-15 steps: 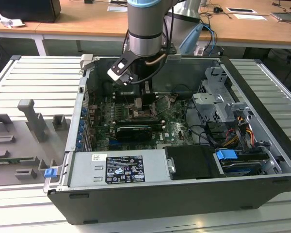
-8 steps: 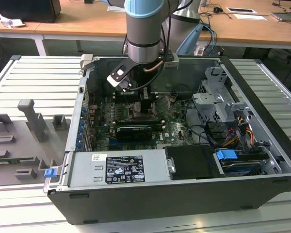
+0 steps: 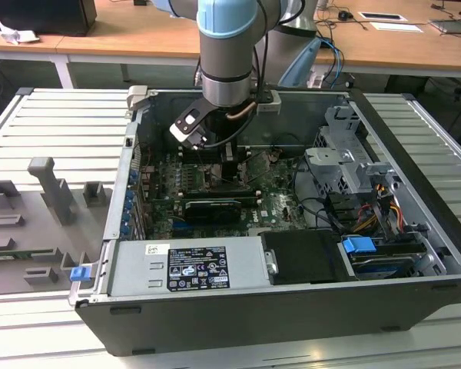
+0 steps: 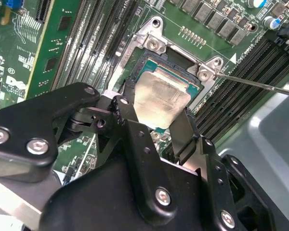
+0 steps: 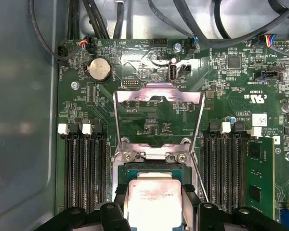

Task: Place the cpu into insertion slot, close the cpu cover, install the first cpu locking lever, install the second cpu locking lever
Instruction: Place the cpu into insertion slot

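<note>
Gripper (image 4: 156,114) clamped on the cpu (image 4: 163,94) by two opposite edges. The chip lies at the insertion slot (image 4: 173,62) directly beneath the hand, and the cpu cover (image 5: 156,92) stands open beyond it. Chip judged light, rigid and slick-topped, with a fragile underside — take by the edges only.

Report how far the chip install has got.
Done: nothing is finished yet. In hand: the gripper grips the chip between its fingers, right at the socket; I cannot tell if the chip is fully seated. Left: the cover stands swung open, and a thin lever sticks out unlatched, so closing and both latching steps remain.
</note>
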Robot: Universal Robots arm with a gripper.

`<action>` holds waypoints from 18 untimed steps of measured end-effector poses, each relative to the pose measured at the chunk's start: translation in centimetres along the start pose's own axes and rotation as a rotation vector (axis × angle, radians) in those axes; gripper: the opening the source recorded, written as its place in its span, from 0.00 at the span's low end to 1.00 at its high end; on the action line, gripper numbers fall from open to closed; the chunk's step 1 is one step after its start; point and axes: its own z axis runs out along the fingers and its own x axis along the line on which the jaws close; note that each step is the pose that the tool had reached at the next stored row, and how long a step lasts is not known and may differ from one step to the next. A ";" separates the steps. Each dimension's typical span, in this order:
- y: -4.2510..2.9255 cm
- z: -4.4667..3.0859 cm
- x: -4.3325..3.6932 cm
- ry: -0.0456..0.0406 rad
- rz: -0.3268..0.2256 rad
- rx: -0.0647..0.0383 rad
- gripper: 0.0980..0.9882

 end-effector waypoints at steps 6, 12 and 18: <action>-0.03 0.43 -0.01 -0.0006 0.006 0.000 0.49; -0.04 0.50 -0.01 -0.0008 0.007 0.000 0.49; -0.02 0.23 -0.01 -0.0007 0.007 0.000 0.57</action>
